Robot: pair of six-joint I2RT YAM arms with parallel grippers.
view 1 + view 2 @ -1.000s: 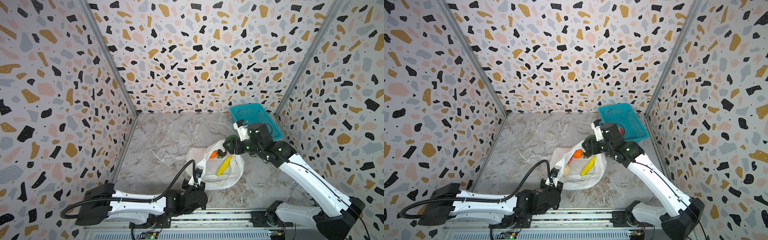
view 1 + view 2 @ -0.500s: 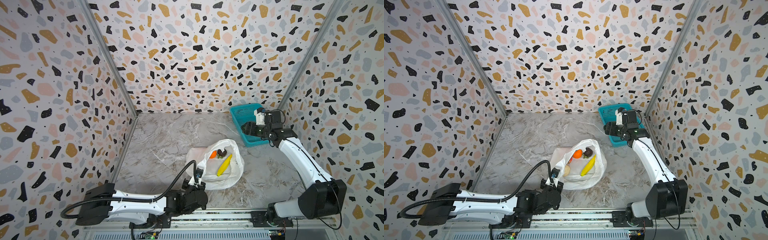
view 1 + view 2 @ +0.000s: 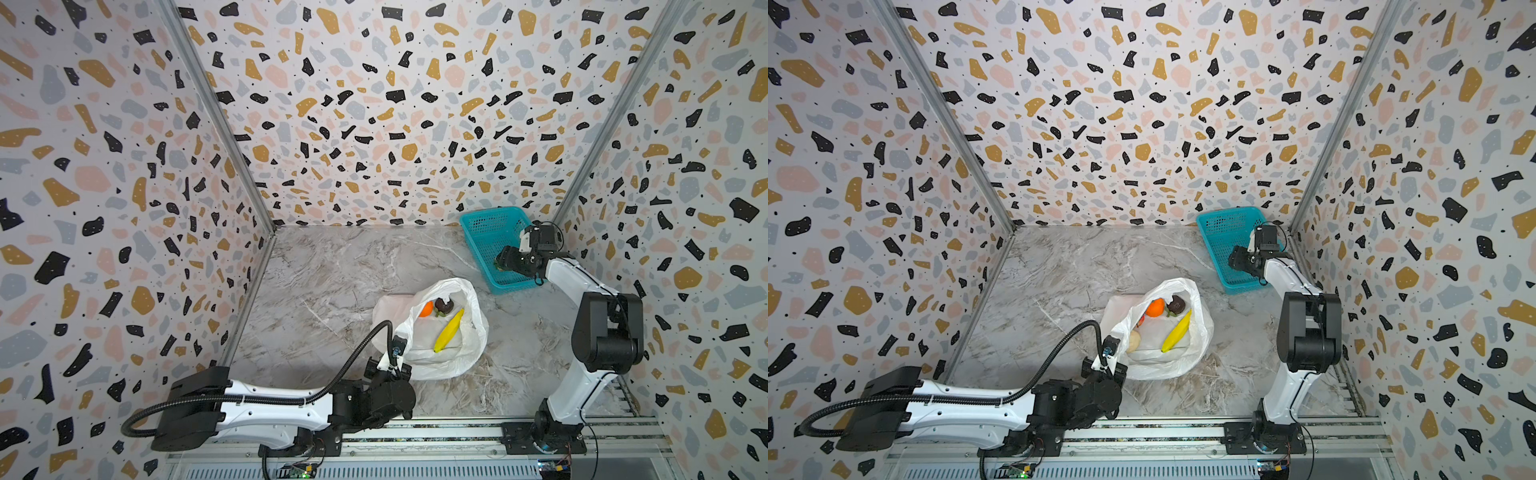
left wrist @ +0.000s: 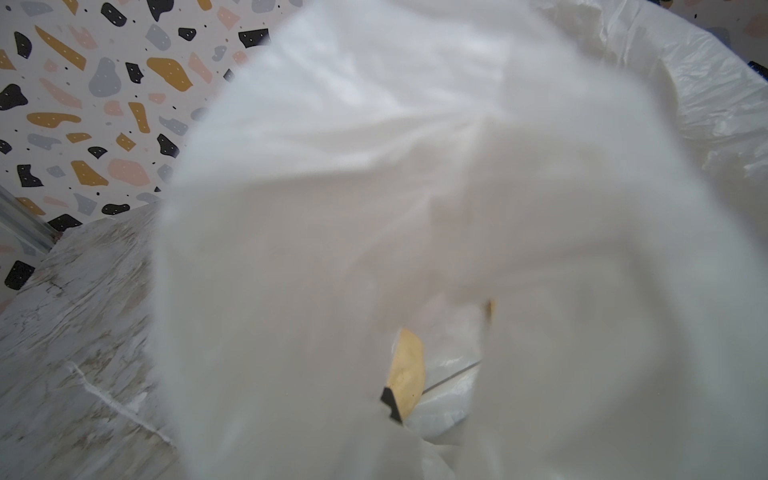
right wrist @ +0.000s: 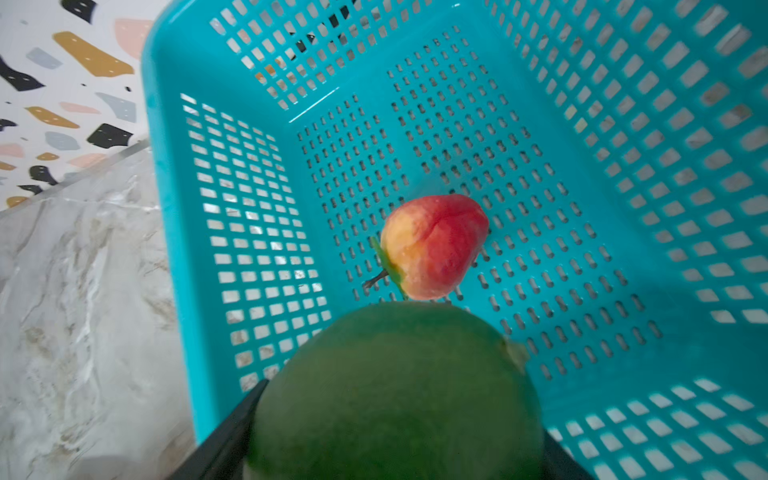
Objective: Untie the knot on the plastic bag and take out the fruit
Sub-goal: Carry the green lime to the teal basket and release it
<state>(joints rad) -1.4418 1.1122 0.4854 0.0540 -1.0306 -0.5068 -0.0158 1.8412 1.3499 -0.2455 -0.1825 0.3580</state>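
Our left gripper (image 3: 404,366) is pinched tight on the near rim of the white plastic bag (image 3: 469,332), which lies mid-way across the marble table (image 3: 332,282) with its mouth gaping. Inside we see an orange (image 3: 426,308), a red fruit, a dark purple-brown fruit (image 3: 444,305), a banana (image 3: 449,330) and a beige fruit (image 3: 1133,340). Our right gripper (image 3: 500,262) is clamped around a green fruit (image 5: 395,390), holding it over the teal mesh basket (image 5: 166,208) in the far right corner, where a red-and-yellow peach (image 5: 434,247) lies.

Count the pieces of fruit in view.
7: orange, red fruit, dark fruit, banana and beige fruit in the plastic bag; red fruit in the basket; green fruit in the right claw. Others may be hidden.
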